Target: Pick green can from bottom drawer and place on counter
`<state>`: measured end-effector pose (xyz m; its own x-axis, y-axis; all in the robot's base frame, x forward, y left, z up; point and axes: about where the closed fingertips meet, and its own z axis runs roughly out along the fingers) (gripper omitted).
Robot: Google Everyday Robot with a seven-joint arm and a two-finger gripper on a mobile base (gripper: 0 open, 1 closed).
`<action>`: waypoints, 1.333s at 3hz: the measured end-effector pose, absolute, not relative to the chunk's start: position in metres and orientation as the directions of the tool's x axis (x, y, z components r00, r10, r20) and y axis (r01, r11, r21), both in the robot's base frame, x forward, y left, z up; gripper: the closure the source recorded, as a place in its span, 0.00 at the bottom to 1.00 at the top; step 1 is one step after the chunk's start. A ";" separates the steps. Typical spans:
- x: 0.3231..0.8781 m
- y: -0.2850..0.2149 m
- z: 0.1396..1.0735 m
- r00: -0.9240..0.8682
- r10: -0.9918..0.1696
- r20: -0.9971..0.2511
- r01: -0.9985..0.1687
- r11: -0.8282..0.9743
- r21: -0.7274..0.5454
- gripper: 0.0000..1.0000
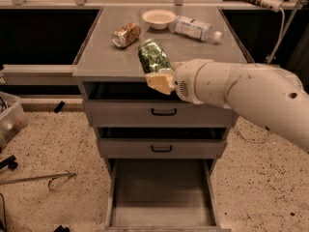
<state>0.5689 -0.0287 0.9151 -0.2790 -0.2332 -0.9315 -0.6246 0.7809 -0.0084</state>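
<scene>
The green can is held tilted in my gripper, over the front edge of the counter. The gripper's tan fingers are shut on the can's lower end, and my white arm reaches in from the right. The bottom drawer is pulled out at the foot of the cabinet, with a bare grey floor.
On the counter lie a tan-orange patterned can on its side, a white bowl and a plastic water bottle. Two shallower drawers with black handles sit above the open one. A bin stands at the left on the floor.
</scene>
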 end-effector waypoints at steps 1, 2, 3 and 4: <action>0.569 -0.029 0.915 -0.279 -0.233 -0.932 -0.625 0.781 -0.008 1.00; 0.583 -0.034 0.921 -0.259 -0.236 -0.937 -0.614 0.789 -0.029 1.00; 0.626 -0.052 0.938 -0.230 -0.231 -0.945 -0.583 0.811 -0.056 1.00; 0.676 -0.069 0.945 -0.237 -0.210 -0.949 -0.568 0.822 -0.040 1.00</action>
